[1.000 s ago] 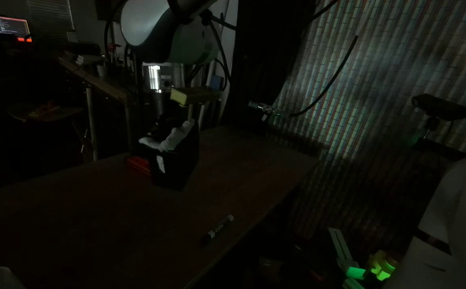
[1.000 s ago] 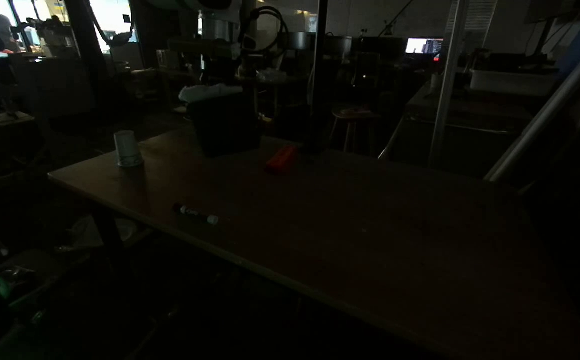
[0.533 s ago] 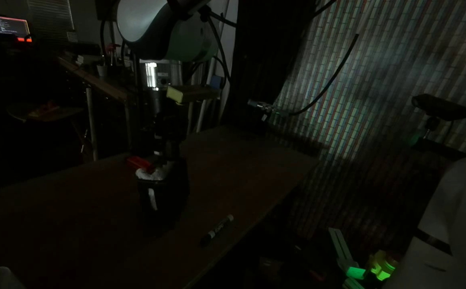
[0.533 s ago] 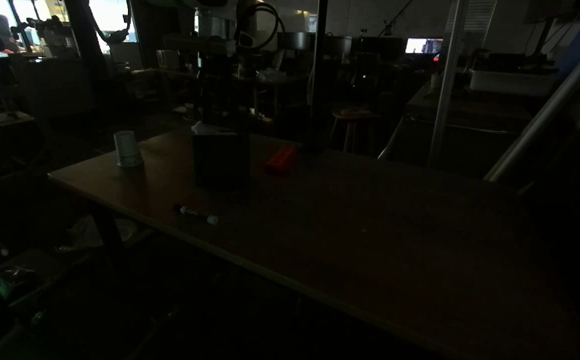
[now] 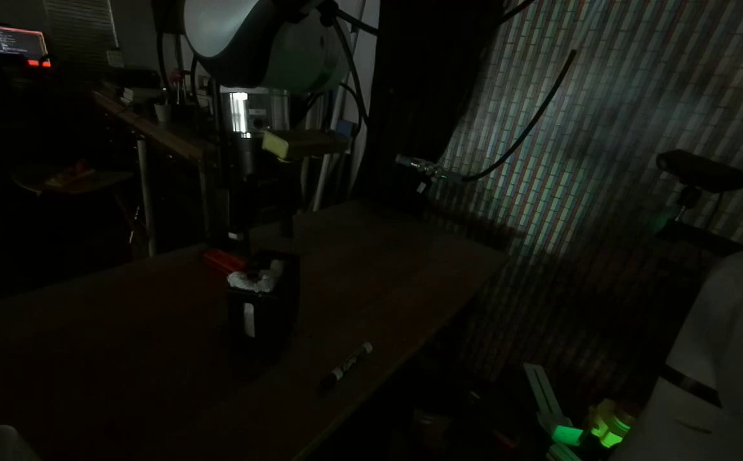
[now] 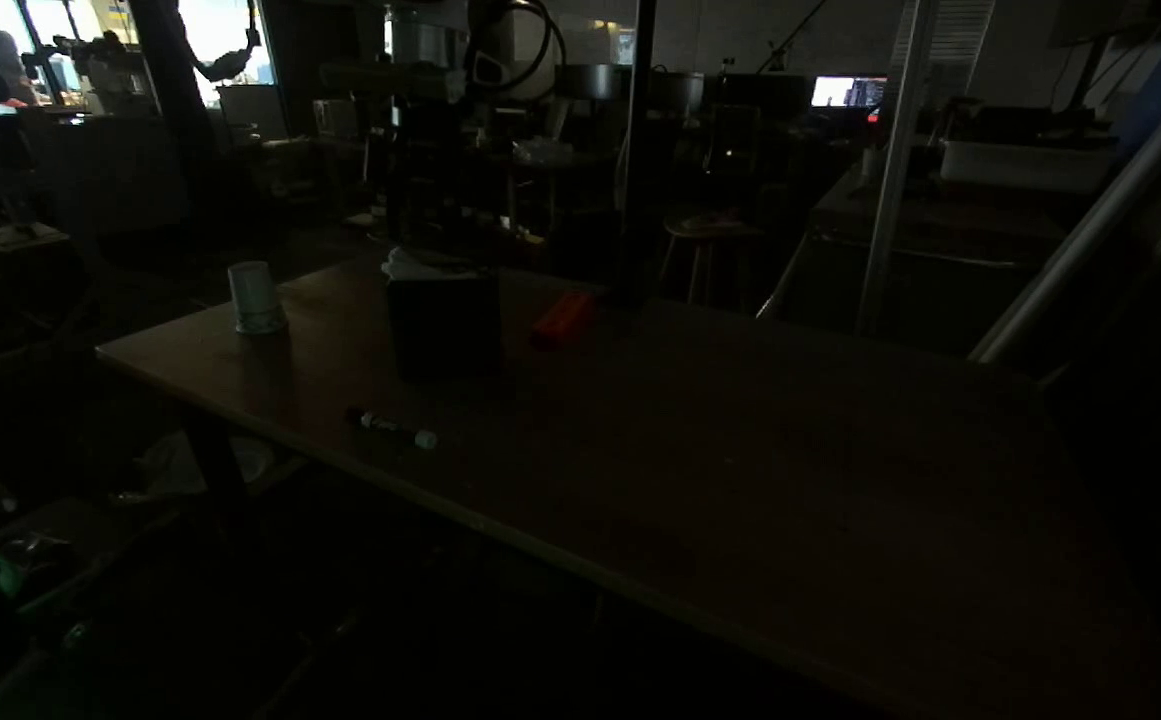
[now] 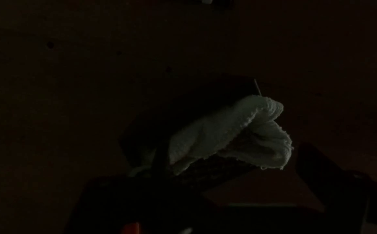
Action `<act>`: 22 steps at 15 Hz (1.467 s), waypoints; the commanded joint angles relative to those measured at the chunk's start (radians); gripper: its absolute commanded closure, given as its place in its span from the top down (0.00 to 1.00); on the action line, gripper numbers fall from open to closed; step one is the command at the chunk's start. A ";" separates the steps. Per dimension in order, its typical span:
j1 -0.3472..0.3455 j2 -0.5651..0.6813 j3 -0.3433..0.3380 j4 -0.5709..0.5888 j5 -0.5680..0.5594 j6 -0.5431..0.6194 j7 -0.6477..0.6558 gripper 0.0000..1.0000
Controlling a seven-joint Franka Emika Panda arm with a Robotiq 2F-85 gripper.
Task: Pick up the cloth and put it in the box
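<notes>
Dim light falls on the brown wooden table (image 6: pixel 740 450), where a black straight-sided box (image 6: pixel 445 330) stands upright. White terry cloth (image 7: pixel 214 136) sits in its top, spilling past the rim. Above hangs my black gripper (image 7: pixel 232 149), fingers wide apart; a red block (image 6: pixel 562 319) and black-and-white marker (image 6: pixel 392 428) lie nearby.

1 ea: cloth (image 7: pixel 216 135), box (image 6: pixel 446 328), mkr (image 6: pixel 395 429)

Dimly lit table (image 6: pixel 790 480), striped backdrop (image 5: pixel 601 96), stool (image 6: pixel 695 232), bright windows (image 6: pixel 216 24)
</notes>
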 commanded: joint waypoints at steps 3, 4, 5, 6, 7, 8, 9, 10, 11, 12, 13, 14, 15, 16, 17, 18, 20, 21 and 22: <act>0.012 -0.024 0.005 0.006 -0.005 -0.010 0.009 0.63; 0.012 -0.023 0.005 0.007 -0.005 -0.008 0.006 0.53; 0.013 -0.022 0.006 0.007 -0.005 -0.006 0.002 0.46; 0.013 -0.021 0.007 0.008 -0.006 -0.005 0.000 0.39; 0.014 -0.021 0.008 0.009 -0.005 -0.005 -0.003 0.31; 0.014 -0.021 0.009 0.008 -0.004 -0.003 -0.008 0.24; 0.016 -0.018 0.011 0.010 -0.008 -0.002 -0.013 0.17; 0.018 -0.015 0.012 0.012 -0.012 -0.002 -0.020 0.08; 0.020 -0.012 0.013 0.015 -0.022 0.000 -0.029 0.01; 0.022 -0.008 0.014 0.019 -0.034 0.002 -0.040 0.00; 0.023 -0.006 0.015 0.022 -0.044 0.007 -0.056 0.00; 0.023 0.000 0.015 0.028 -0.063 0.008 -0.075 0.00; 0.023 0.004 0.015 0.033 -0.080 0.009 -0.094 0.00; 0.023 0.010 0.015 0.041 -0.100 0.009 -0.120 0.00; 0.021 0.016 0.015 0.047 -0.116 0.010 -0.147 0.00; 0.019 0.023 0.015 0.053 -0.126 0.011 -0.173 0.00; 0.017 0.042 0.016 0.065 -0.132 0.016 -0.214 0.00; 0.016 0.051 0.017 0.069 -0.129 0.019 -0.231 0.00; 0.015 0.064 0.019 0.074 -0.123 0.023 -0.251 0.00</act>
